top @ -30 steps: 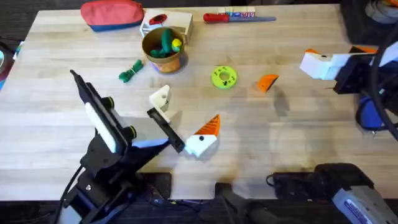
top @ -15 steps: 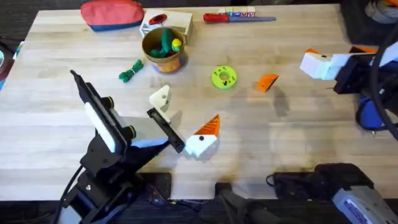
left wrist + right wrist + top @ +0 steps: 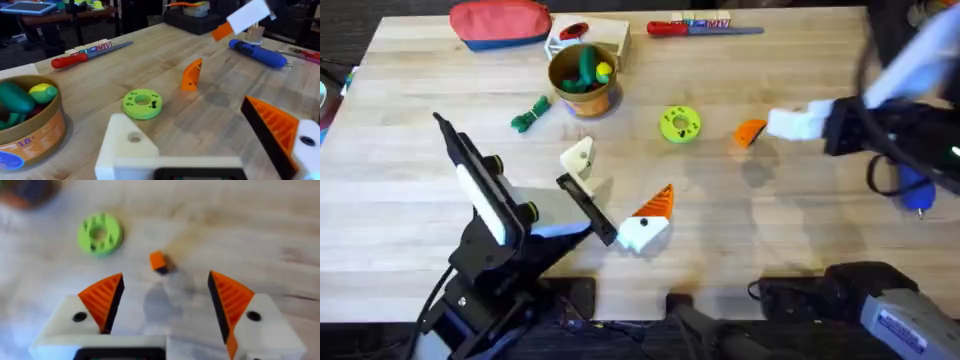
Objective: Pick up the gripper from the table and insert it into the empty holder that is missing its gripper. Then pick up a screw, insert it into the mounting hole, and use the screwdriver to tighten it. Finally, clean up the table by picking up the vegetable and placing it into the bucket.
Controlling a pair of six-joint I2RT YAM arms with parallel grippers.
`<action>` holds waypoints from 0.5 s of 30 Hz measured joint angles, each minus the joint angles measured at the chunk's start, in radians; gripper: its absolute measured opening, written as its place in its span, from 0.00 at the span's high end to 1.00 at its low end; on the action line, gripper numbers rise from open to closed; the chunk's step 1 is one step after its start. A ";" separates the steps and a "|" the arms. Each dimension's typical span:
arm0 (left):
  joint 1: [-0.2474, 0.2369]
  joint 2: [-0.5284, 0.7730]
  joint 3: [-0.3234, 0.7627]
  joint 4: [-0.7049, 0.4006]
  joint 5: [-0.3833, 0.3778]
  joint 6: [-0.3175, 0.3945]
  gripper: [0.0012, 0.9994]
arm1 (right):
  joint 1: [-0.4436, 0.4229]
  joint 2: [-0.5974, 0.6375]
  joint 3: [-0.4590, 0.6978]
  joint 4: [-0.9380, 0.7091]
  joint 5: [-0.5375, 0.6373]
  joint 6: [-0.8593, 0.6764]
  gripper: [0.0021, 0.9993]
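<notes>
The right claw (image 3: 162,305) is seen wide open and empty, and has been carried in from the desk's (image 3: 800,250) three-o'clock edge within the last half second, so that it is now poised just beside the loose orange gripper (image 3: 750,132), at that pad's three o'clock. The gripper itself is unmoved. The left claw (image 3: 200,145), one mount lacking its pad, is held open and unmoved. A pickup is judged imminent; nothing is grasped yet.
</notes>
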 joint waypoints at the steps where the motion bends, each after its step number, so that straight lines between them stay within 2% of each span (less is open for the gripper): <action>1: 0.000 0.000 0.000 0.000 0.000 0.000 0.01 | 0.019 0.062 0.022 -0.035 -0.008 -0.020 0.01; 8: 0.000 0.000 0.000 0.000 0.000 0.000 0.01 | 0.137 0.472 0.301 -0.243 0.047 -0.112 0.01; 13: 0.000 0.000 0.000 0.000 0.000 0.000 0.01 | 0.150 0.620 0.401 -0.252 0.087 -0.144 0.01; 15: 0.000 0.000 0.000 0.000 0.000 0.000 0.01 | 0.150 0.657 0.404 -0.257 0.096 -0.162 0.08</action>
